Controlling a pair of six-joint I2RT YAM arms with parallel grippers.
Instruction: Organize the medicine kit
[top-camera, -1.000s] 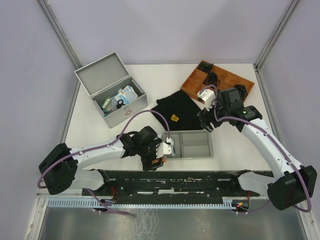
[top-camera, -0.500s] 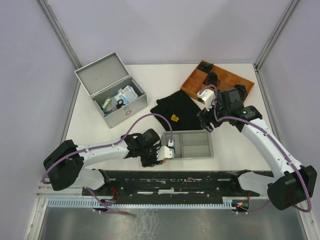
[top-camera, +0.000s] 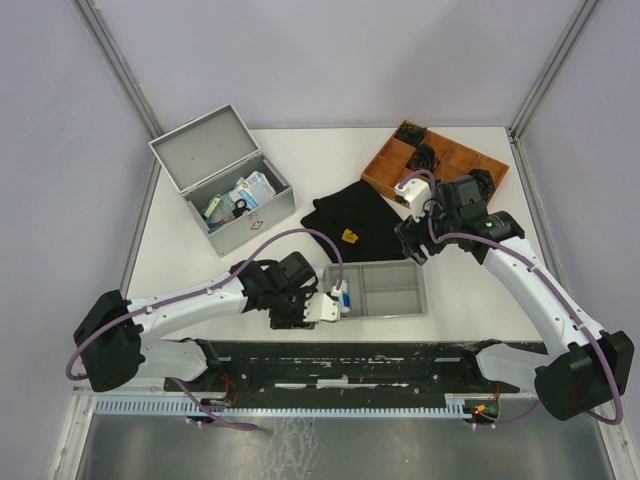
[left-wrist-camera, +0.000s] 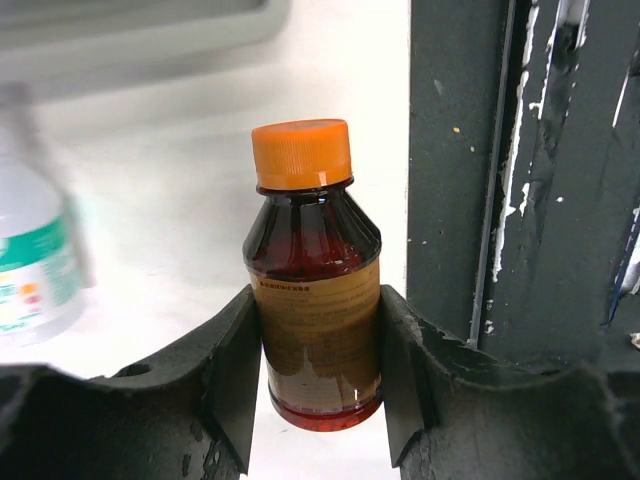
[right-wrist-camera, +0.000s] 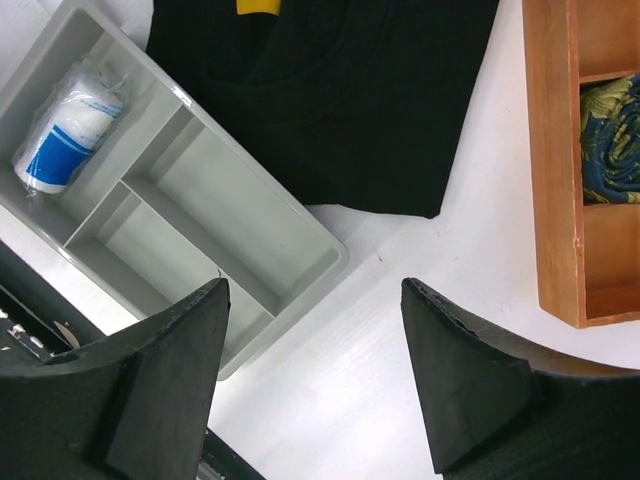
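My medicine kit (top-camera: 245, 228) stands with its lid up, well beyond the left gripper (left-wrist-camera: 317, 300) and off to its left. Since a second ago that gripper's jaws have closed partway onto an amber bottle (left-wrist-camera: 312, 240), clamping its lower body, orange cap pointing away from the wrist. The left arm lies low along the near edge, fingers just beside the grey tray (top-camera: 395, 290). The right gripper (right-wrist-camera: 312, 292) has not moved. It points down, wide apart and empty.
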